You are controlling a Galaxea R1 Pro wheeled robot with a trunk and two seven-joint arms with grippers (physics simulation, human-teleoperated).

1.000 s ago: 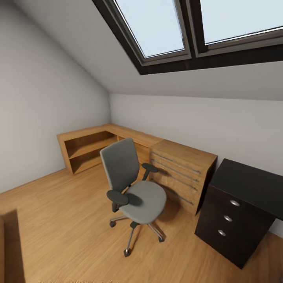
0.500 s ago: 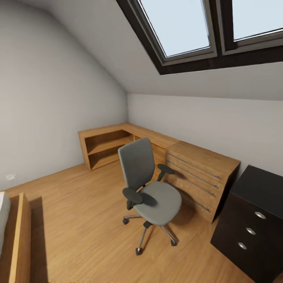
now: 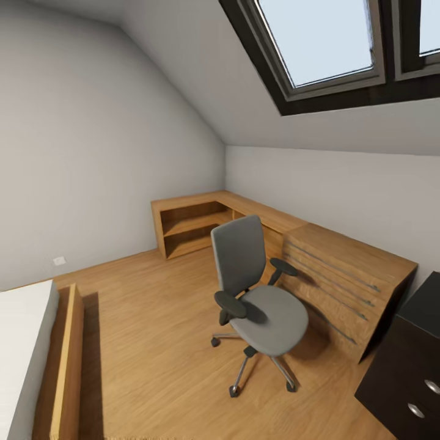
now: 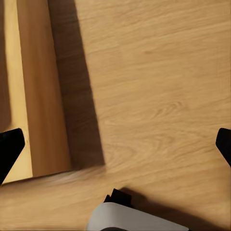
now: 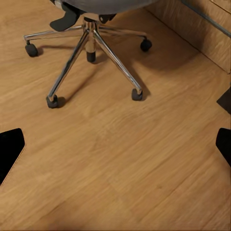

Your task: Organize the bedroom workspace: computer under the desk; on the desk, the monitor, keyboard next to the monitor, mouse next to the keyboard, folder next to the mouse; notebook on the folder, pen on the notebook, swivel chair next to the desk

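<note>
The swivel chair (image 3: 256,287), grey with black armrests, stands on the wood floor in the head view, its seat bare. Its chrome star base (image 5: 91,43) and casters show in the right wrist view, a short way beyond my right gripper (image 5: 115,147), which is open over bare floor. My left gripper (image 4: 115,149) is open too, above the floor beside a wooden bed frame (image 4: 38,96). The computer, monitor, keyboard, mouse, folder, notebook and pen are out of view.
A low light-wood shelf unit (image 3: 195,226) and drawer unit (image 3: 348,287) run along the far wall behind the chair. A black drawer cabinet (image 3: 409,366) sits at the right edge. A bed (image 3: 24,354) with a wooden side lies at the left. Skylights (image 3: 324,43) are overhead.
The camera has swung left, so the whole picture slid right. The bed has come into view at the left and most of the black cabinet has left at the right.
</note>
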